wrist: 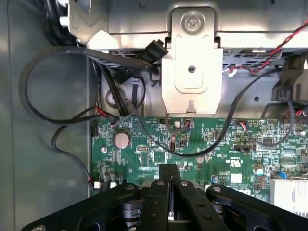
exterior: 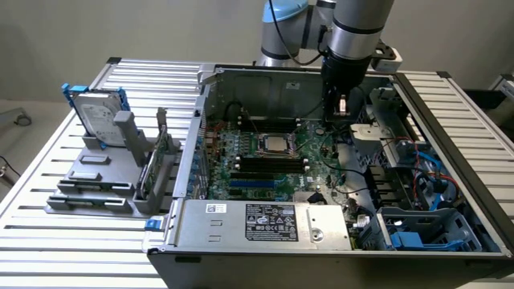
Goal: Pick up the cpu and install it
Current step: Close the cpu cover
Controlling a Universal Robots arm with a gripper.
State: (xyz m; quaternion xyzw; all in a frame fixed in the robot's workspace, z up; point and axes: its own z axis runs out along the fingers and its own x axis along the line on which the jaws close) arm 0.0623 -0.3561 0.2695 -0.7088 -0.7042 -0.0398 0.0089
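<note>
CPU (exterior: 275, 143) lies flat inside the square socket near the middle of the motherboard (exterior: 321, 174), just beyond the dark memory slots (exterior: 269, 164); whether the socket's latch is down on it cannot be told. The gripper (exterior: 340, 107) hangs inside the open computer case (exterior: 265, 81), apart from the CPU, toward the exterior view's right and close to the case's far wall. In the wrist view the gripper (wrist: 169, 169) has its fingers pressed together with nothing between them, poised above the edge of the green board. The main risk, in my judgement, is snagging: loose black cables (wrist: 38, 67) loop along the case floor and over the board's edge just beside the gripper, and a sideways move at this height could hook one and drag a connector. A low pass could also scrape the small parts on the board or knock the coin cell (wrist: 122, 140), and a bump on the socket might shift the CPU if it is unlatched. Room is tight: the far wall and a bent metal bracket (wrist: 191, 72) sit close by, the wired drive bays (exterior: 418, 174) crowd the exterior view's right, and the power supply (exterior: 265, 224) closes the near side. Free space is straight up, out of the case.
</note>
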